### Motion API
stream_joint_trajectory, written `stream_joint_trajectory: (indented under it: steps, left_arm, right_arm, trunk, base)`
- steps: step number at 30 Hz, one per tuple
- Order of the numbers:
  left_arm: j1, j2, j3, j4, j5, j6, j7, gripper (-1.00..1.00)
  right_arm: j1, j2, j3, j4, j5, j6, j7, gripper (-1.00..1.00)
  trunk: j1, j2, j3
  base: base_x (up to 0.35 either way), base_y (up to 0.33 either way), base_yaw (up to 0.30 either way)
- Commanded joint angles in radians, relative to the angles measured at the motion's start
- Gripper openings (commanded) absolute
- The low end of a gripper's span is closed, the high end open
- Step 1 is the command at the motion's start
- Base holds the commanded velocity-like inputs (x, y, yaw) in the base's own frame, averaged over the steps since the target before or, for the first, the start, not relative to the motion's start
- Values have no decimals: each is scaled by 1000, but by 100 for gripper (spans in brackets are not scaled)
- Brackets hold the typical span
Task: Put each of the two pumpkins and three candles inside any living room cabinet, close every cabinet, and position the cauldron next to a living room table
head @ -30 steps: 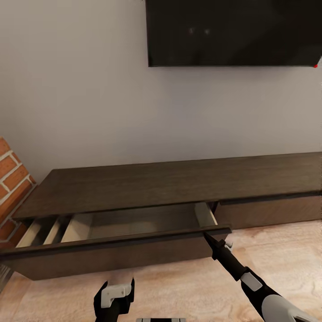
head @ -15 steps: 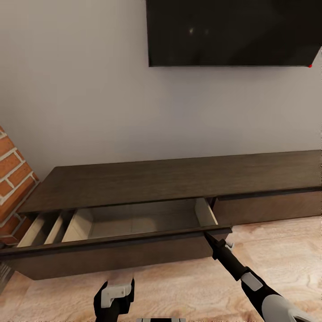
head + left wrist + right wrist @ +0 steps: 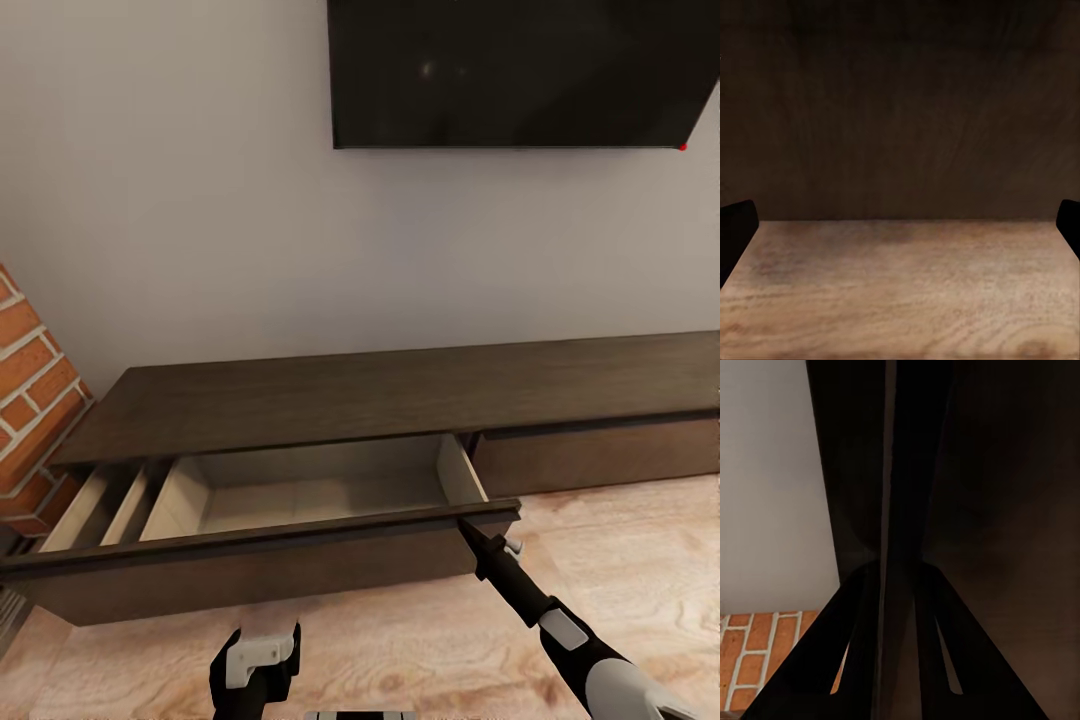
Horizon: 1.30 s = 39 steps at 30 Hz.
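head view: long dark cabinet (image 3: 400, 390) along the grey wall (image 3: 180, 200), tv (image 3: 520, 70) mounted above its right half. brick column (image 3: 30, 390) at far left, touching the cabinet's left end. wood-plank floor (image 3: 400, 640) in front.

left drawer (image 3: 300, 490) is pulled out; pale interior bare, with dividers at its left end. drawer front (image 3: 250, 570) stands between the robot and the drawer interior. the right drawer front (image 3: 600, 455) sits flush.

right arm (image 3: 590, 670) reaches from lower right, up and left, to the right end of the drawer front's top edge. right gripper (image 3: 468, 528) sits at that edge. in the right wrist view the two dark fingers (image 3: 855, 645) converge tight on the thin dark panel edge (image 3: 891, 472), pinched onto the drawer front.

left gripper (image 3: 255, 655) is low at the near centre, above the floor, short of the drawer front and apart from it. in the left wrist view its fingertips (image 3: 735, 232) sit at opposite edges, spread wide, nothing between them; dark drawer front ahead, floor below.
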Motion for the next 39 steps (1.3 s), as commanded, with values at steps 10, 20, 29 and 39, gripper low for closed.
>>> stream_joint_trajectory:
  steps: [10,20,29,39]
  left_arm:
    - [0,0,-2,0,11,-4,4,100]
    - [0,0,-2,0,11,-4,4,100]
    - [-1,0,-2,0,10,-4,4,100]
    - [-1,0,-2,0,10,-4,4,100]
  right_arm:
    - [-1,0,27,1,-14,22,69,-100]
    - [-1,0,27,1,-14,23,69,-100]
    - [-1,0,27,1,-15,23,69,-100]
    - [-1,0,27,1,-14,23,68,-100]
  trunk:
    - [0,0,0]
    - [0,0,0]
    - [0,0,0]
    - [0,0,0]
  base:
    - [-118,0,0]
    - [-132,0,0]
    - [-102,0,0]
    - [-52,0,0]
